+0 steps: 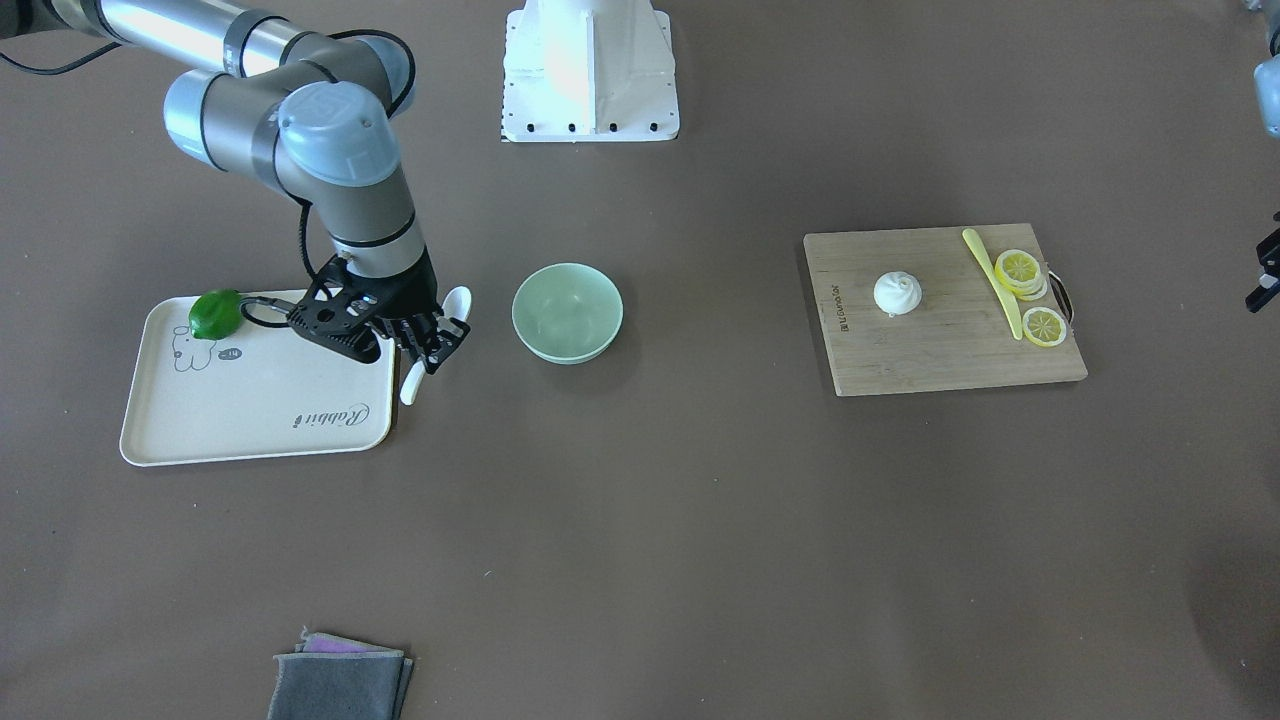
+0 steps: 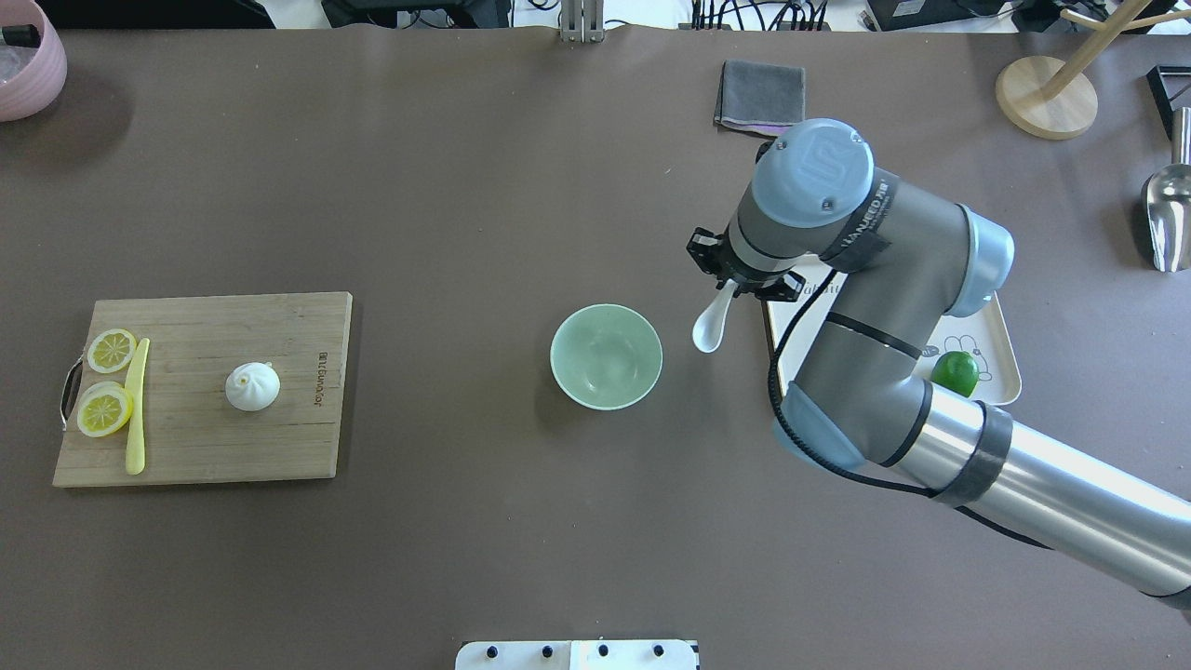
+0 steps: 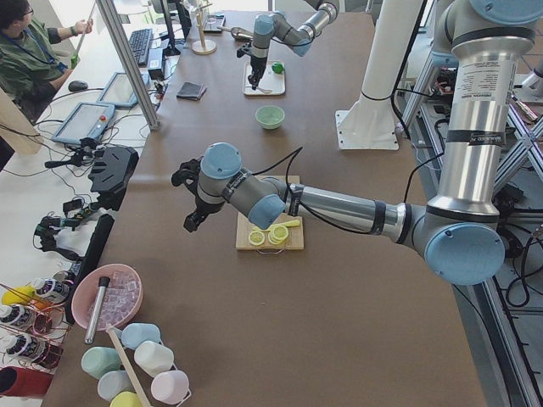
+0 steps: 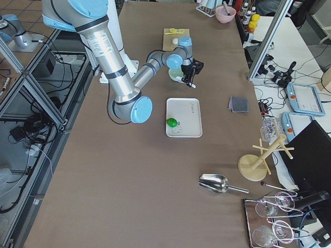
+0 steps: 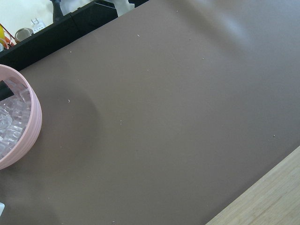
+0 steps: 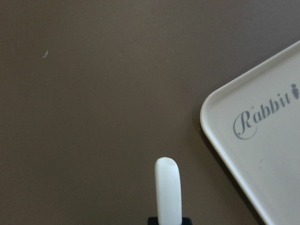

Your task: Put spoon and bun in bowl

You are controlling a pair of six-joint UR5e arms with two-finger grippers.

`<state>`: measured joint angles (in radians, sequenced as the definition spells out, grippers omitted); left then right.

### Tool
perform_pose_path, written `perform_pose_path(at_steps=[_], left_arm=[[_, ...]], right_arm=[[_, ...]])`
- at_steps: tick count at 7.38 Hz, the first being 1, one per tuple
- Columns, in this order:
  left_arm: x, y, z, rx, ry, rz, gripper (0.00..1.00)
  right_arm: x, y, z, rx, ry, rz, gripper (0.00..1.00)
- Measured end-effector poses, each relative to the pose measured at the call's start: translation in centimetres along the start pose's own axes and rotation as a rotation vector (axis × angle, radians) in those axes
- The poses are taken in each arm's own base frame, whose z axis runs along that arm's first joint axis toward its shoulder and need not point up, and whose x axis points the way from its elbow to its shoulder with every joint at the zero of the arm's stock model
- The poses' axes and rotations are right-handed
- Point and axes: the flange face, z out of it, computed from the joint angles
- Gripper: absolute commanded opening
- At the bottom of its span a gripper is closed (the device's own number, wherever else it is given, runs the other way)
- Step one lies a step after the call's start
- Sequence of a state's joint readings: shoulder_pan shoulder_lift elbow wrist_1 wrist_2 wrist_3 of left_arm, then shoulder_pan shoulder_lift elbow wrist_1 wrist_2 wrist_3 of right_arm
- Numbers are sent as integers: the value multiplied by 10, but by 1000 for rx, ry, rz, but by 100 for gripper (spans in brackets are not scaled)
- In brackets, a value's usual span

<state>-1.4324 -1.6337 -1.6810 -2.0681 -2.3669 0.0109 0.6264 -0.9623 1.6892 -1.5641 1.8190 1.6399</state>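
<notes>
My right gripper [image 1: 432,350] is shut on the cream-white spoon [image 1: 456,301]. It holds the spoon by the middle of its handle, above the table, between the tray and the mint-green bowl [image 1: 567,312]. In the overhead view the spoon's scoop [image 2: 707,330] hangs just right of the bowl [image 2: 606,356]. The handle tip shows in the right wrist view [image 6: 168,194]. The white bun [image 1: 898,293] sits on the wooden cutting board [image 1: 940,360]. My left gripper [image 3: 193,212] hovers beside the board; it is open.
The cream tray [image 1: 250,410] holds a green lime [image 1: 215,313]. Lemon slices [image 1: 1020,268] and a thin yellow knife [image 1: 995,280] lie on the board. A grey cloth [image 1: 340,680] lies near the table edge. A pink bowl [image 2: 28,60] stands in the far corner.
</notes>
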Motion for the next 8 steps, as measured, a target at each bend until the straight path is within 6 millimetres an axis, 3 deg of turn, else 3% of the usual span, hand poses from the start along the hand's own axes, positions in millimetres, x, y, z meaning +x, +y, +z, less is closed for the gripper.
perform_pose_path(at_steps=[1,2,3,4,5,7,8], left_arm=[[0,0,1,-1,1,1,98],[1,0,1,-1,1,1,98],[1,0,1,-1,2,2,98],[1,0,1,-1,2,2,98],[1,0,1,-1,2,3,98],[2,0,2,-2,3,2,98],[2,0,2,-2,4,-2,98]], right_arm=[[-25,33,-6,16,-4,51,0],[-42,61,-8,30,-2,80,8],[-54,82,-2,48,8,91,88],[-59,93,4,69,16,91,100],[-60,96,8,94,18,86,100],[-62,86,4,133,10,55,100],[-62,71,-5,132,3,29,100]])
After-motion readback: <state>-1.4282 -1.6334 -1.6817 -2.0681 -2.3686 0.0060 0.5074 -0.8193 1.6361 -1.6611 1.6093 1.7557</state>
